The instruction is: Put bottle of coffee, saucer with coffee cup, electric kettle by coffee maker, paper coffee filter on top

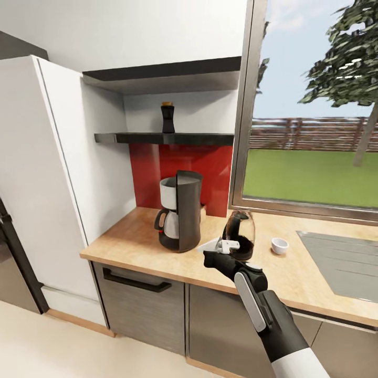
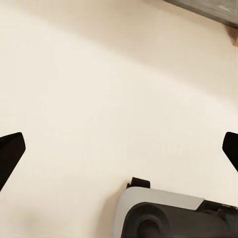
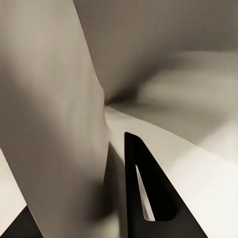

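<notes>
Wooden countertop [image 1: 131,236] carries the coffee maker [image 1: 180,211] at frame centre; the right gripper [image 1: 227,247] pinches the white paper coffee filter just right of it; bottle of coffee [image 1: 167,117] stands on the shelf [image 1: 157,138] above; left gripper [image 2: 119,153] hangs spread over pale floor [image 2: 99,74].

The black-and-white coffee maker [image 1: 179,211] stands upright at frame centre on the wooden countertop [image 1: 131,239]. Above it, the dark bottle of coffee [image 1: 168,117] stands upright on the black shelf [image 1: 157,138]. A glass electric kettle [image 1: 239,235] sits just right of centre, upright on the countertop, by a white paper coffee filter [image 1: 212,244]. A white coffee cup [image 1: 279,245] sits further right.
</notes>
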